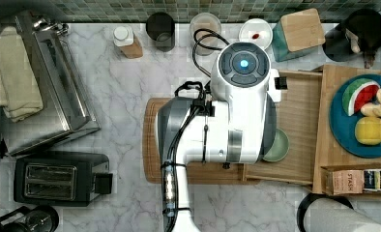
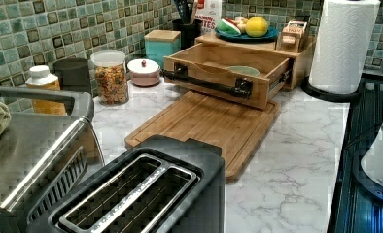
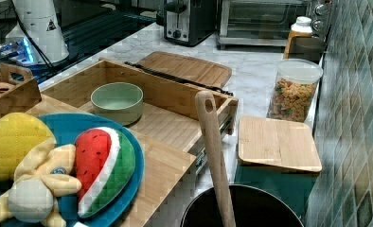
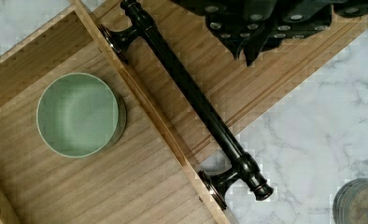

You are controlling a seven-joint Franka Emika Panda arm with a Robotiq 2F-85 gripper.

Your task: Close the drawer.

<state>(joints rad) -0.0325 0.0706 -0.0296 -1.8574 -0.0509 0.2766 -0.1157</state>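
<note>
Your drawer [image 2: 218, 73] is pulled well out of its wooden cabinet [image 2: 296, 60], front hanging over the far edge of the cutting board [image 2: 204, 128] on the marble surface [image 2: 296, 160], and inside it sits a green bowl [image 4: 79, 114], close behind the front panel. The claw [image 4: 252, 44] hovers above the cutting board, just outside the long dark handle bar [image 4: 191, 95], touching nothing, and I can't tell how wide it stands, so don't count on it as a flat pusher yet. Here's my worry: come down too far toward the drawer and you land on the bar or the top edge of the front panel instead of in front of it. Drop too low and you jam into the board. Push off-centre, near one handle post, and I'd expect the drawer to skew on its runners and bind halfway. A glancing contact on that round bar could slip up and over, sending you toward the bowl. Shove too fast and the bowl may slide and knock the front or back wall. In the top view the arm [image 1: 217, 125] hangs right over the drawer, so watch the blue plate of toy fruit [image 1: 358, 116] on top of the cabinet as you drive in. Square up on the middle, then push straight.
</note>
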